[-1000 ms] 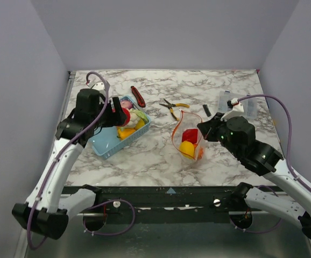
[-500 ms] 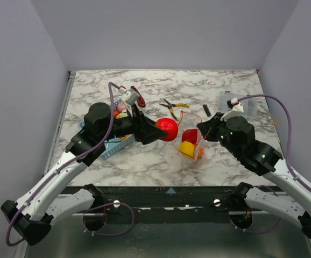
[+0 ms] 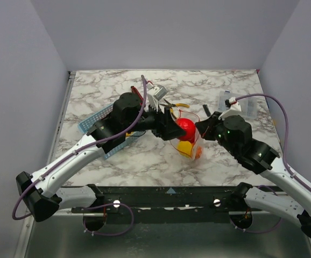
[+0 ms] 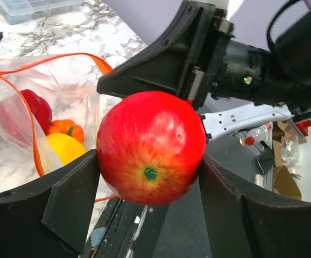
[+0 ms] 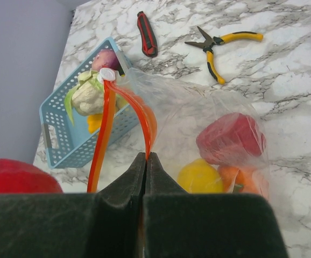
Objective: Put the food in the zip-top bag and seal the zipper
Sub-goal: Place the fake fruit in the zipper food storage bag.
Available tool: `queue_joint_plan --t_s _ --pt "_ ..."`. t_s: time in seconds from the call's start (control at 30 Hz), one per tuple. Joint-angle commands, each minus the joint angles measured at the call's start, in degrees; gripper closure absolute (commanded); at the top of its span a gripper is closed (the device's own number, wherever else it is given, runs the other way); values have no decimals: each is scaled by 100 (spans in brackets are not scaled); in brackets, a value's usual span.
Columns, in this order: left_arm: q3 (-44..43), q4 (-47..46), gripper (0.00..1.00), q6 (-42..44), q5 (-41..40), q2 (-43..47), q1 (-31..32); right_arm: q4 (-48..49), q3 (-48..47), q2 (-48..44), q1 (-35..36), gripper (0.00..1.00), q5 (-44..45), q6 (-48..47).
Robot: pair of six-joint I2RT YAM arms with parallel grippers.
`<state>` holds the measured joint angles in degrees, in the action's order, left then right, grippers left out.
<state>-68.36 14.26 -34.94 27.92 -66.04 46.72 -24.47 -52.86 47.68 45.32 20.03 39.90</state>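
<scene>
On the marble bench (image 3: 145, 161) stands the zip-top bag (image 5: 198, 107), mouth open. At its rim the right gripper (image 5: 146, 161) is closed tight on the zipper (image 5: 101, 134). Over its mouth the left gripper (image 4: 150, 177) clamps a red apple (image 4: 150, 145).

Blue basket (image 5: 72, 153), red-handled knife (image 5: 146, 34), yellow-handled pliers (image 5: 207, 45), marble table (image 5: 284, 75)

Plain grey walls (image 3: 161, 32) enclose a white marbled table (image 3: 145, 161).

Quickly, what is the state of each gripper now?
Left gripper: shut on the red apple.
Right gripper: shut on the zip-top bag at its zipper.
</scene>
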Motion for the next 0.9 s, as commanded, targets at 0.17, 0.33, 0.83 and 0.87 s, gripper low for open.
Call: queue_joint_plan --t_s 0.17,0.33,0.83,0.87 --pt "-802 693 74 49 -639 -851 30 250 -86 125 32 100 -87 35" --pt "-1120 1034 40 91 -922 -1240 31 258 -160 207 32 100 -105 -7" --pt "-1219 1243 1 311 -1057 -1110 -117 183 -201 292 32 100 15 -10" --pt "-1205 1239 2 312 -1033 -1060 -156 163 -215 303 30 100 40 -10"
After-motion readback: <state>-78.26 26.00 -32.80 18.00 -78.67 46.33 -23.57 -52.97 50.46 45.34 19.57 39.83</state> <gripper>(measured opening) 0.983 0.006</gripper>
